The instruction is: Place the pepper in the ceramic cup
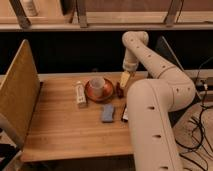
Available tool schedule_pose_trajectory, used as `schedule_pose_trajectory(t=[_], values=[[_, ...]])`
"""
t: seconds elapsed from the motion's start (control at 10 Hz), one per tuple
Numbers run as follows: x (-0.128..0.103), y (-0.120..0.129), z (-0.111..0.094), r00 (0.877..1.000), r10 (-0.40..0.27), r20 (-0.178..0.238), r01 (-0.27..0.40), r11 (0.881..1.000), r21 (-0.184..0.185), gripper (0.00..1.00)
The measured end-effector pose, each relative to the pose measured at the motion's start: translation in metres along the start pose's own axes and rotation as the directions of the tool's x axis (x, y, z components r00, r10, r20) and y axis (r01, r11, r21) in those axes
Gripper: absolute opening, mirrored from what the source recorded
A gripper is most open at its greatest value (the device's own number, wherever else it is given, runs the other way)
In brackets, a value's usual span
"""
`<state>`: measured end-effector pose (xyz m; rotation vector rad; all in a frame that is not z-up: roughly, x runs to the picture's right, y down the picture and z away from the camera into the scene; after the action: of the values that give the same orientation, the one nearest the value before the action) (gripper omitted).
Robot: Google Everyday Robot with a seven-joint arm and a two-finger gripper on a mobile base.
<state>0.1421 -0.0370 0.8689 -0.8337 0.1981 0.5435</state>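
The small dark red pepper (pixel 119 90) lies on the wooden table (pixel 65 130), just right of the reddish-brown saucer (pixel 100 94). On that saucer the pale ceramic cup (pixel 96 84) stands upright with nothing showing inside it. My gripper (pixel 125 79) hangs from the white arm, pointing down. It is well above the pepper and slightly to its right, and right of the cup. Its yellowish fingers stand open and hold nothing.
A white carton (pixel 80 94) lies left of the saucer. A blue-grey pad (pixel 108 113) and a dark flat bar (pixel 124 114) lie in front of it. A tall board (pixel 20 95) walls the left side. My arm's lower link (pixel 150 125) covers the right part.
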Motion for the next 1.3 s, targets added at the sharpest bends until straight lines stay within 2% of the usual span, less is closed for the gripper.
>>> schedule_pose_trajectory(t=[0.2,0.4,0.6,0.8,0.9,1.0,1.3], values=[[0.001,0.003,0.003,1.0,0.0,-0.018,0.0,1.0,0.016,0.8],[0.0,0.003,0.003,1.0,0.0,-0.013,0.0,1.0,0.018,0.8],[-0.03,0.006,0.014,0.997,-0.012,0.08,0.012,1.0,-0.001,0.8],[-0.059,0.012,0.024,0.984,-0.032,0.174,0.037,0.999,-0.028,0.8],[-0.062,0.01,0.029,0.98,-0.039,0.196,0.046,0.999,-0.029,0.8],[-0.061,0.005,0.034,0.978,-0.04,0.205,0.046,0.999,-0.022,0.8],[-0.027,-0.032,0.043,0.984,0.012,0.177,-0.017,0.999,0.027,0.8]])
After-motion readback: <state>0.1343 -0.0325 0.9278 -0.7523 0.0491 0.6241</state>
